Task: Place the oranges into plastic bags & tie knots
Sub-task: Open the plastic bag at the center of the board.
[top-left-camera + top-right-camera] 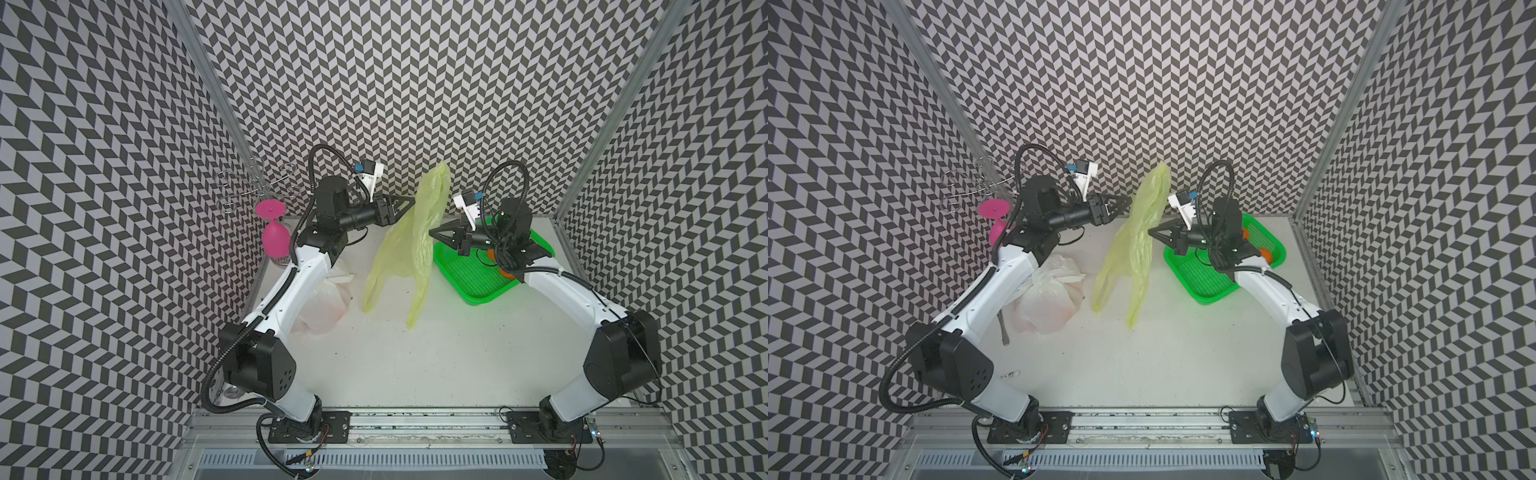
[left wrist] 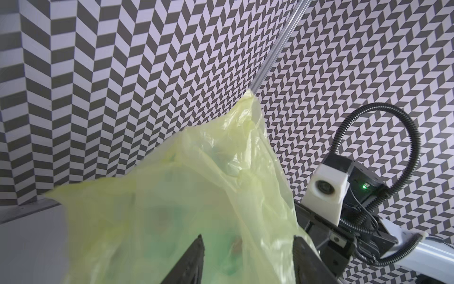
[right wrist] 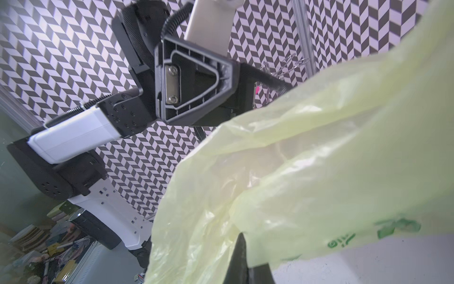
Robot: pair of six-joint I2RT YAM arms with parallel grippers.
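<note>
Aloft between the 2 arms, the yellow-green plastic bag (image 1: pixel 415 232) hangs limp over the middle of the white table (image 1: pixel 457 353). Its 2 handle strips dangle downward and its closed end peaks against the back wall, as both top views show. The right gripper (image 1: pixel 432 233) has its fingers clenched on the bag's right edge. The right wrist view shows the black fingers (image 3: pixel 242 255) pressed together with the thin film pinched between them. The left gripper (image 1: pixel 410 201) sits just beside the bag's other edge with its fingers (image 2: pixel 194 260) spread apart. In the left wrist view the film lies across the gap; whether it touches them cannot be told. Below the left arm, the white plastic bag (image 1: pixel 1050 299) lies bulging on the table, orange tints showing through its skin; whether its handles are tied cannot be told. Under the right arm, the green mesh basket (image 1: pixel 478 274) holds 2 oranges (image 1: pixel 1266 254) seen in a top view. A pink glass (image 1: pixel 275 237), base upward, shows at the far left corner beside a wire rack (image 1: pixel 257 187).
</note>
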